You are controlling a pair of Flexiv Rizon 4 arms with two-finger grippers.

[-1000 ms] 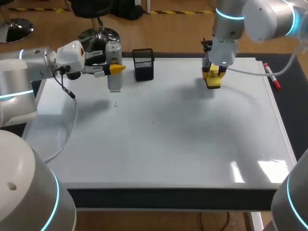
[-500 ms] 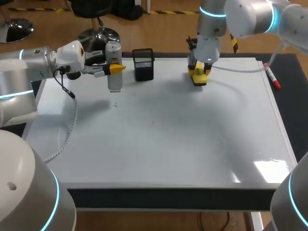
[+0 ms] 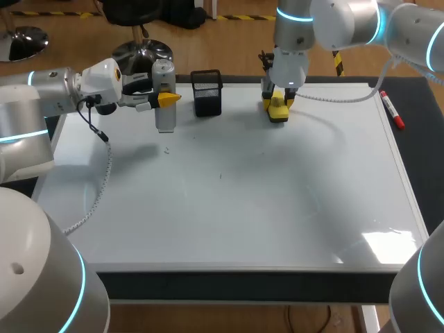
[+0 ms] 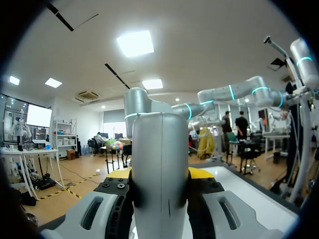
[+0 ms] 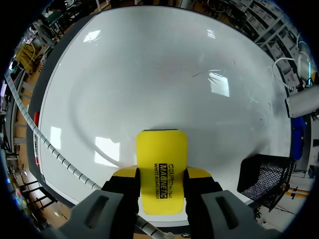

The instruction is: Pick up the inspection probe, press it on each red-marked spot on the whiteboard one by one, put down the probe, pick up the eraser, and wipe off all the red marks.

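Note:
The grey cylindrical probe (image 3: 164, 119) hangs upright above the whiteboard's (image 3: 236, 208) back left part, and my left gripper (image 3: 166, 99) is shut on it from the side. In the left wrist view the probe (image 4: 159, 159) fills the gap between the fingers of that gripper (image 4: 159, 175). My right gripper (image 3: 279, 103) is shut on the yellow eraser (image 3: 278, 115), which is down at the board near its back edge. The right wrist view shows the eraser (image 5: 161, 169) clamped between the right gripper's (image 5: 161, 185) fingers over the white surface (image 5: 149, 74). Only faint specks show on the board.
A black mesh holder (image 3: 207, 92) stands at the board's back edge, between the two grippers; it is beside the eraser in the right wrist view (image 5: 263, 180). A red marker (image 3: 392, 111) lies off the board's right edge. A cable trails from my left arm across the board's left side.
My right arm has slid the eraser leftward along the back of the board, toward the mesh holder. The left arm and probe have not moved.

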